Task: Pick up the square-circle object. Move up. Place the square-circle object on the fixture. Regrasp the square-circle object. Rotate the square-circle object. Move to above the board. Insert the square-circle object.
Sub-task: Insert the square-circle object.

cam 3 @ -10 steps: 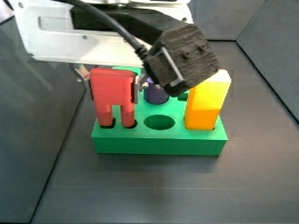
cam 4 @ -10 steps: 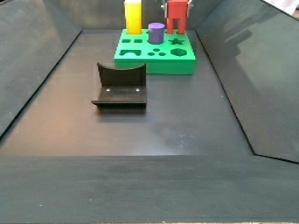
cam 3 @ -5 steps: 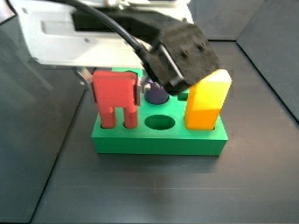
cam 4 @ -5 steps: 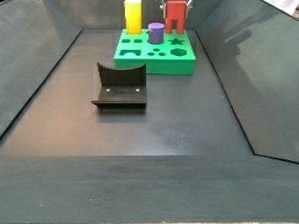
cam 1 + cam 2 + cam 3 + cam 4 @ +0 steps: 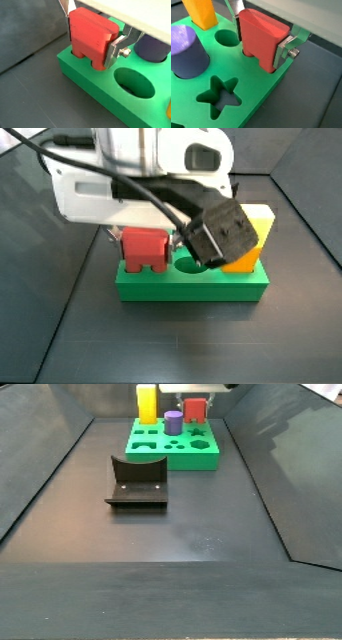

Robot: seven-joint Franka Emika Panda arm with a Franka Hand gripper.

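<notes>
The red square-circle object [image 5: 89, 29] stands upright between the silver fingers [image 5: 115, 51] of my gripper [image 5: 92, 52], its two-legged lower end sunk into a hole at a corner of the green board [image 5: 85, 86]. The gripper [image 5: 261, 49] is shut on its narrow ends. In a side view the red block [image 5: 143, 250] sits low in the board [image 5: 194, 288] under the white gripper [image 5: 143, 234]. At the far end of the floor the red object [image 5: 195, 408] rises from the board [image 5: 187, 456]. The black fixture [image 5: 138, 481] stands empty at mid floor, apart from the gripper.
A purple cylinder [image 5: 186, 50] and a tall yellow-orange block [image 5: 201, 12] stand in other board holes. A star hole [image 5: 219, 95] and a round hole [image 5: 135, 82] are open beside the red object. Dark sloped walls enclose the floor [image 5: 187, 524].
The gripper has come down with the red object, which now sits much deeper in the board hole. The board has shifted slightly sideways.
</notes>
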